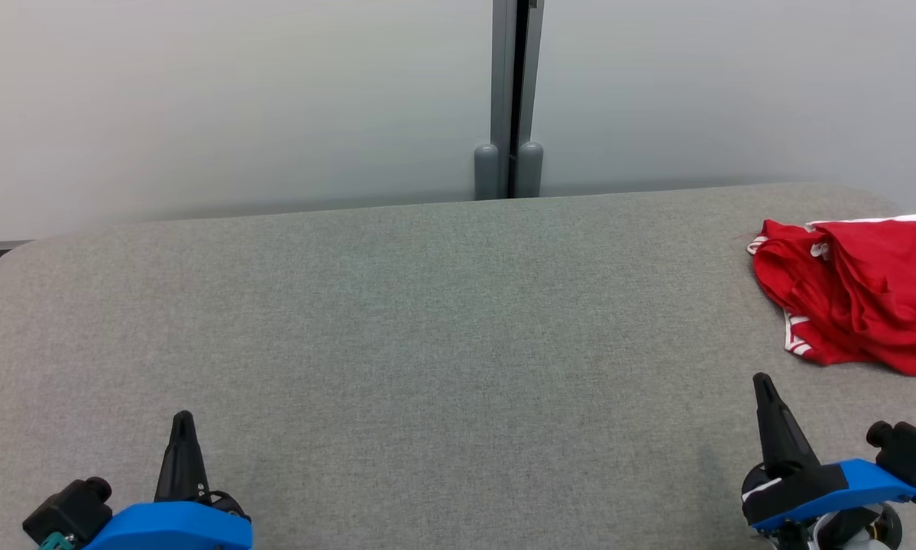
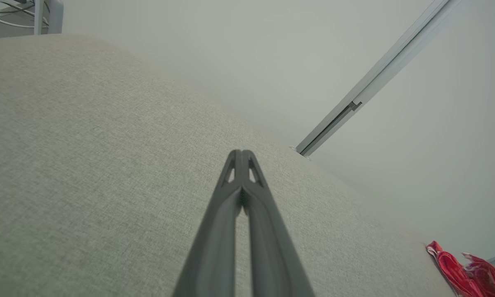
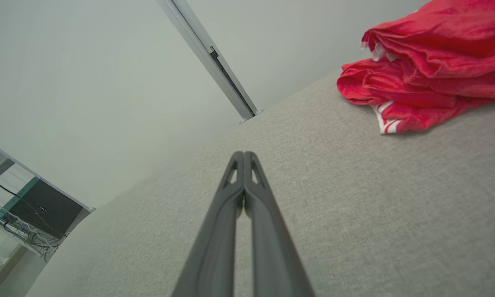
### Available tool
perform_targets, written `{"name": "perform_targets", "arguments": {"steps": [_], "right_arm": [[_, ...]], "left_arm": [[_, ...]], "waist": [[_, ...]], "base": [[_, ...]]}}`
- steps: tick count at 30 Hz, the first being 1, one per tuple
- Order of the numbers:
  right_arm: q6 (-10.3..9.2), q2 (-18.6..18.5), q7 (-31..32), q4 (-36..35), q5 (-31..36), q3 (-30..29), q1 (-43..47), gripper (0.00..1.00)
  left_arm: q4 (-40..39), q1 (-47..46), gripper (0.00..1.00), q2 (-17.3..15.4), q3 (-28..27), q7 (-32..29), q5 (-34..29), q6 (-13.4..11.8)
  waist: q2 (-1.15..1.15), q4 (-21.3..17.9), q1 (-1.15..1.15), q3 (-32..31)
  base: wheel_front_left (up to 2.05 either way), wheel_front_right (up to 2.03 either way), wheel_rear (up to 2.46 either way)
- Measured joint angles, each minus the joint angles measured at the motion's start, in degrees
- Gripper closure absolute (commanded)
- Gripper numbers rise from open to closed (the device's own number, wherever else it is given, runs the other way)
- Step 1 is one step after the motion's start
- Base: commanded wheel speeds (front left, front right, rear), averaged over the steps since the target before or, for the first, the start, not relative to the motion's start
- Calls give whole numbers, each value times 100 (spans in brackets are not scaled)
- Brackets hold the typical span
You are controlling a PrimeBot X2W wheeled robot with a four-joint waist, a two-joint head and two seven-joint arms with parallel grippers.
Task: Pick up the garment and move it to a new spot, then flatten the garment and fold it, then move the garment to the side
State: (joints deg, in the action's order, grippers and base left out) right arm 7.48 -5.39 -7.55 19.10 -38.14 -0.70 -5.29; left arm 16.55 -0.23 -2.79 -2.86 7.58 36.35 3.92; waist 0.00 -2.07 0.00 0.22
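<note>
Left tool, at the lower left of the head view, has its fingers pressed tip to tip, holding nothing. Right tool, at the lower right, is pinched closed the same way. Both sit over bare grey worktop. A crumpled red garment with white trim lies at the frame's right edge, near the right tool but apart from it, with bare surface between them. Along the far edge stands a pale wall with a grey post. The worktop's middle and left lie open, and its corners are rounded.

Grey fabric-covered surface, crumpled red garment at right edge
</note>
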Motion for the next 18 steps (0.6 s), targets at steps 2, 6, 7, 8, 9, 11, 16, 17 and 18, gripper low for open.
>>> {"name": "perform_targets", "arguments": {"steps": [2,6,7,8,9,11,16,17,18], "right_arm": [[0,8,41,-13,-155,-19,0,100],[0,26,102,-42,-477,-54,-1,100],[0,29,144,-53,-564,-65,-2,100],[0,31,152,-63,-648,-73,-2,100],[0,34,175,-71,-726,-81,-2,100],[0,40,214,-89,-861,-98,-2,100],[0,58,323,-121,-1230,-137,-4,100],[0,63,342,-127,-1307,-143,-4,100],[0,66,355,-132,-1384,-152,-5,100]], "left_arm": [[-3,-3,100,-1,-9,-45,176,11],[-19,-29,100,-1,-21,-116,510,16],[-20,-37,100,-1,-25,-149,586,19],[-23,-52,100,0,-29,-165,668,25],[-26,-69,100,-1,-34,-194,754,36],[-36,-103,100,-1,-41,-222,904,62],[-53,-120,100,-1,-64,-323,1279,69],[-55,-124,100,-1,-68,-343,1351,75],[-58,-132,100,-1,-73,-354,1432,76]], "waist": [[0,4,0,0],[0,13,0,0],[0,15,0,0],[0,17,0,0],[0,19,0,0],[0,23,0,-1],[0,34,0,-1],[0,36,0,-1],[0,38,0,-1]], "base": [[0,0,0],[0,0,0],[0,0,0],[0,0,0],[0,0,0],[0,0,0],[0,0,0],[0,0,0],[0,0,0]]}}
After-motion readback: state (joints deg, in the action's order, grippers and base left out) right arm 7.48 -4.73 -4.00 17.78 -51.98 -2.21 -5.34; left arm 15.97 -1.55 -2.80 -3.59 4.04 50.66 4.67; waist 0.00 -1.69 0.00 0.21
